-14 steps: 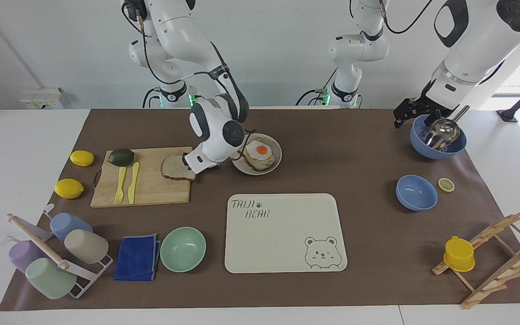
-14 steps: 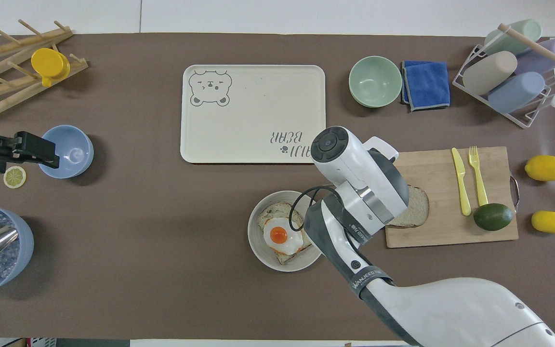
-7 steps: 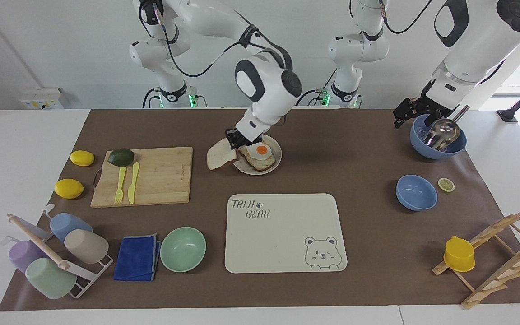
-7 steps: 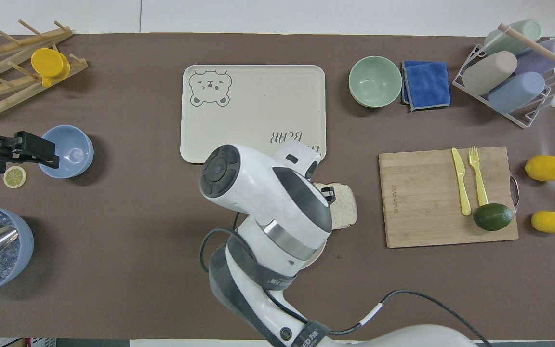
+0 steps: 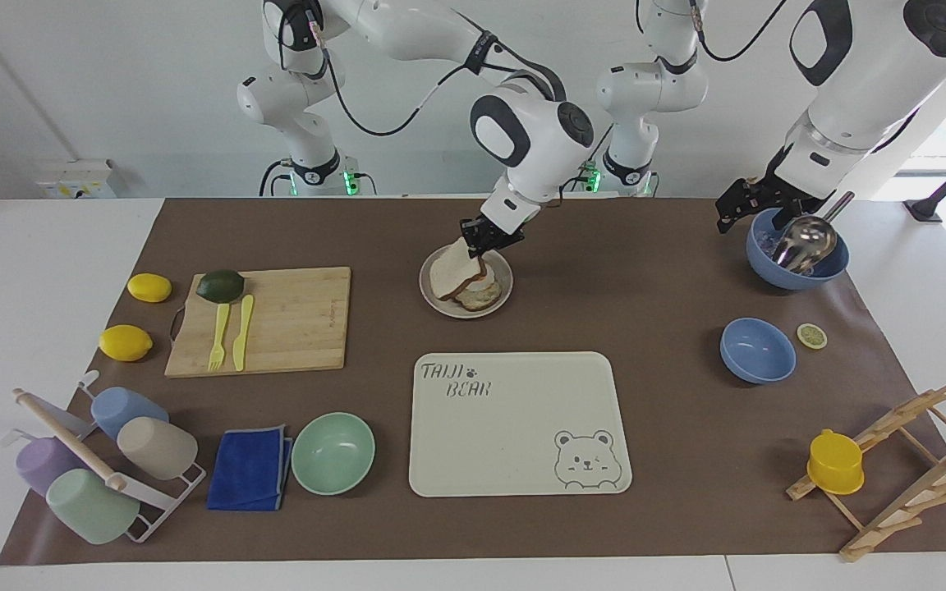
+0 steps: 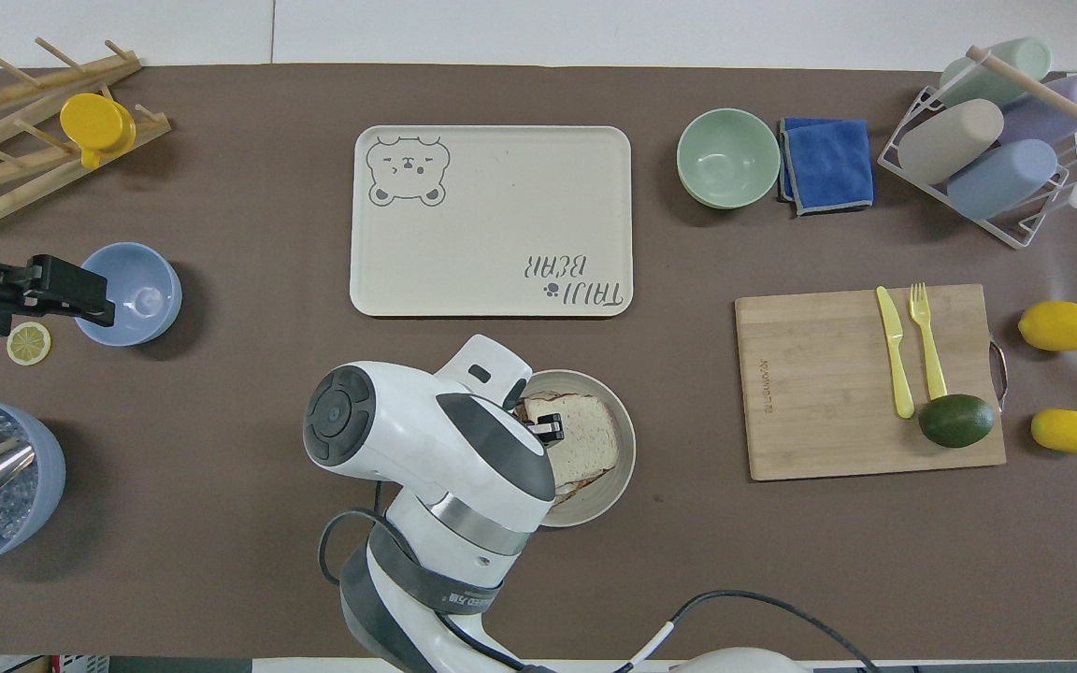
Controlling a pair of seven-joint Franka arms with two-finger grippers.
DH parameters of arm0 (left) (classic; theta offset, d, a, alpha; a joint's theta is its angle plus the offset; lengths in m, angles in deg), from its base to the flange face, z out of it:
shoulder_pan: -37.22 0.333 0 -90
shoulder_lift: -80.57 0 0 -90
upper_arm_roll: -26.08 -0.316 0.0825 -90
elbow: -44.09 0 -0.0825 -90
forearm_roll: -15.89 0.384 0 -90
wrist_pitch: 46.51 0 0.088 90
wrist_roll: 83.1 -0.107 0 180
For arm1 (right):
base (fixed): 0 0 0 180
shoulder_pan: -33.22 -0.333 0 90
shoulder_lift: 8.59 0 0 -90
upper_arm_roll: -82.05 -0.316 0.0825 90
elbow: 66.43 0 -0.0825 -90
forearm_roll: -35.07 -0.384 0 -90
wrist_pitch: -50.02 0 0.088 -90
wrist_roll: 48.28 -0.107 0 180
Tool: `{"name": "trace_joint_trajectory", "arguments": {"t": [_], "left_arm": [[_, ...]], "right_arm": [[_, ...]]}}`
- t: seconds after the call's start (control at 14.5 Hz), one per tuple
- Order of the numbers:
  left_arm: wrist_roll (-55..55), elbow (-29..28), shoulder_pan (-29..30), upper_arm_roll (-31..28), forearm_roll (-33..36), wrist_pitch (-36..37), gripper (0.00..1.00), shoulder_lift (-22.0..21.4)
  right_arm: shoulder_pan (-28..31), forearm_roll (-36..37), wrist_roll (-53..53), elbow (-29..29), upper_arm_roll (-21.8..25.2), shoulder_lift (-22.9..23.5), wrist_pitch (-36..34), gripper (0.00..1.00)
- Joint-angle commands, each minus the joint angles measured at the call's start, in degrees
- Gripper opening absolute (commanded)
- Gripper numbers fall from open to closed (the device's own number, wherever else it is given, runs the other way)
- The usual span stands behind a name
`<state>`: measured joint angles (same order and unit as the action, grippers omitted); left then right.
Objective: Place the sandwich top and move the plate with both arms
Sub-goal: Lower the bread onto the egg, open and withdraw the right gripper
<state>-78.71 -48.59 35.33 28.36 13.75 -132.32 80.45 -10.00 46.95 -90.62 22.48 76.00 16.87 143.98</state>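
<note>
My right gripper (image 5: 485,238) is shut on one edge of the sandwich top (image 5: 450,277), a light brown bread slice. It holds the slice tilted over the plate (image 5: 496,309), covering most of the egg toast (image 5: 483,297) that lies on it. In the overhead view the slice (image 6: 587,435) lies over the plate (image 6: 621,467), with the right gripper (image 6: 543,427) at its edge. I cannot tell whether the slice touches the toast. My left gripper (image 5: 726,217) waits in the air beside the small blue bowl (image 5: 797,271) at the left arm's end.
A bear-printed tray (image 5: 522,460) lies farther from the robots than the plate. A cutting board (image 5: 292,328) with knife, fork and avocado lies toward the right arm's end. A mint bowl (image 5: 333,453), a blue cloth (image 5: 250,468), a small blue bowl (image 5: 757,351) and racks stand around.
My right gripper took the bread slice off the cutting board, lifted it and carried it over the plate, where it now hides the egg. The left arm has not moved.
</note>
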Motion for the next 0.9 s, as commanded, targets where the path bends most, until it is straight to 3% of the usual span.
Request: {"name": "trace_joint_trajectory", "arguments": {"t": [0.0, 0.07, 0.14, 0.21, 0.35, 0.62, 0.83], "left_arm": [[0.3, -1.3, 0.5, 0.2, 0.6, -0.2, 1.00, -1.3], [0.5, -1.2, 0.1, 0.2, 0.6, -0.2, 1.00, -1.3], [0.6, -1.2, 0.0, 0.2, 0.6, -0.2, 1.00, -1.3], [0.5, -1.4, 0.4, 0.2, 0.6, -0.3, 1.00, -1.3], [0.6, -1.4, 0.5, 0.2, 0.6, -0.3, 1.00, -1.3], [0.6, -1.5, 0.7, 0.2, 0.5, -0.3, 1.00, -1.5], [3.6, -3.5, -0.4, 0.6, 0.2, -2.0, 1.00, -2.2]], "right_arm": [[0.9, -3.5, -1.3, 2.1, -0.1, -1.1, 3.8, 0.20], [1.2, -4.8, -1.3, 2.1, -0.1, -1.0, 5.4, 0.63], [1.4, -5.6, -1.3, 1.7, 0.0, -0.9, 6.2, 0.77], [1.5, -5.7, -1.2, 0.9, 0.0, -1.1, 6.7, 1.00], [4.7, -5.6, 0.0, -0.4, 0.5, -3.5, 7.3, 1.00], [22.3, -6.4, 10.1, -0.4, 0.4, -11.4, 5.1, 1.00], [31.8, -7.8, 15.1, -0.5, 0.4, -15.0, 0.8, 1.00]]}}
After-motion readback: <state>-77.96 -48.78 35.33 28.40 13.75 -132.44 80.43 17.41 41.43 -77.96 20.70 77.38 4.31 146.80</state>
